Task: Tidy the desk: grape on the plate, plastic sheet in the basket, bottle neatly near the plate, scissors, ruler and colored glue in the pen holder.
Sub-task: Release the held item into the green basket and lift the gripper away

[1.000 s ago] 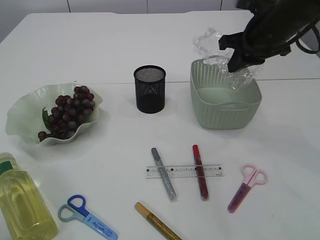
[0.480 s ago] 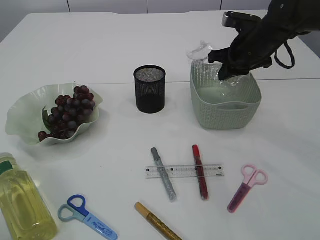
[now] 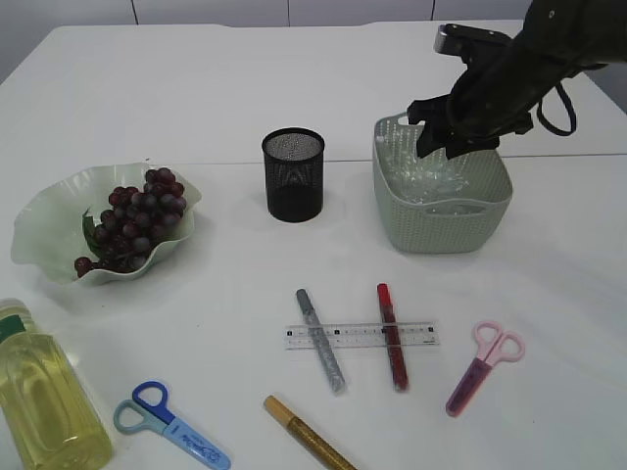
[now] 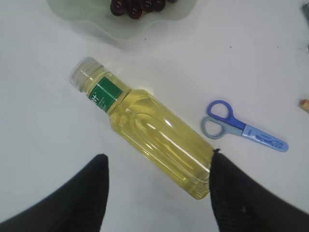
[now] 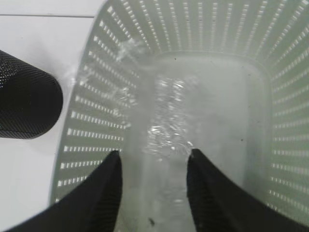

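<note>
The right tool [image 3: 441, 137] hangs over the basket [image 3: 392, 211] at upper right, jaws apart around the plastic sheet [image 5: 166, 125], which lies inside; whether they touch it is unclear. The left tool [image 4: 157, 193] stands open and empty above the bottle [image 4: 149, 128], lying at lower left. Grapes [image 3: 132, 220] fill the plate [image 3: 39, 230]. The holder [image 3: 293, 174] stands mid-frame. Glue sticks [image 3: 321, 340] cross the ruler [image 3: 358, 336] below; pink scissors [image 3: 485, 367] lie right, blue scissors [image 3: 171, 423] left.

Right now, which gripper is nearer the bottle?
Left. The left gripper hangs open directly above the bottle, fingers well clear of it. The right gripper is far across the table, over the basket.
</note>
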Action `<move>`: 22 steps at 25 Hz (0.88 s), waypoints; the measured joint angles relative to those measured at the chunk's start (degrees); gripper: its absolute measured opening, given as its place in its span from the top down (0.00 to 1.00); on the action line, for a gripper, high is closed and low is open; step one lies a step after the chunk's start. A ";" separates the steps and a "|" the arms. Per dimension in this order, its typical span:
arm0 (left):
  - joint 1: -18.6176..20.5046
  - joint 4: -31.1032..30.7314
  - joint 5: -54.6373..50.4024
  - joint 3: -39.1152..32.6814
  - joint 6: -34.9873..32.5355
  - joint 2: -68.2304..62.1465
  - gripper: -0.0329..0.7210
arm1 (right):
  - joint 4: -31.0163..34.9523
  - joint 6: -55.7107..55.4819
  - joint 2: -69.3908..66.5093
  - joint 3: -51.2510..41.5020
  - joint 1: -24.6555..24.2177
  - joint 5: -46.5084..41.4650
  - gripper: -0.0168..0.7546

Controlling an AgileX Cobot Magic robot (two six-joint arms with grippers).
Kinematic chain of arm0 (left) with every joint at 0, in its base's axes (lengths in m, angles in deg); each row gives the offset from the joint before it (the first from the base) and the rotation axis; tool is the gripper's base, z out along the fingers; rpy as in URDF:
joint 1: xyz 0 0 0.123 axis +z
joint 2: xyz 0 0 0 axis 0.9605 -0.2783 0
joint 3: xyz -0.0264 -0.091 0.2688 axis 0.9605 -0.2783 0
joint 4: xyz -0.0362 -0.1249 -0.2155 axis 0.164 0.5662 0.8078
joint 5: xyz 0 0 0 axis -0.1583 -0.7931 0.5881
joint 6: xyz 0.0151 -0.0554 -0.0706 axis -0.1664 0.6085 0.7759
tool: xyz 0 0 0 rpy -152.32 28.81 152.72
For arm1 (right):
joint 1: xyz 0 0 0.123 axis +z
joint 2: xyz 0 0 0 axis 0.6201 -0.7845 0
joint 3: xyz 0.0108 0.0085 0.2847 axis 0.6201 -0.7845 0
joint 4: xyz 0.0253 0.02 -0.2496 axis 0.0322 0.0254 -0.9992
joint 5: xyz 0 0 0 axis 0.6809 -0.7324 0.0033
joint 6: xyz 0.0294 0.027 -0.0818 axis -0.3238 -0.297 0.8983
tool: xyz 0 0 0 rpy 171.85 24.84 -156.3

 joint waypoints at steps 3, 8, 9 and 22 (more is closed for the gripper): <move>0.00 0.00 0.00 0.00 0.00 0.00 0.32 | 0.10 0.00 0.00 0.64 0.00 0.00 0.35; 0.00 0.00 0.00 0.00 0.00 0.00 0.32 | 0.07 0.00 1.30 2.15 0.00 -1.50 0.26; 0.00 0.00 0.00 0.00 0.00 0.00 0.32 | 0.07 0.00 2.07 2.45 0.00 -1.77 0.25; 0.00 0.00 -0.10 0.00 0.00 0.00 0.32 | 0.13 -1.26 15.23 3.23 0.00 -15.21 0.25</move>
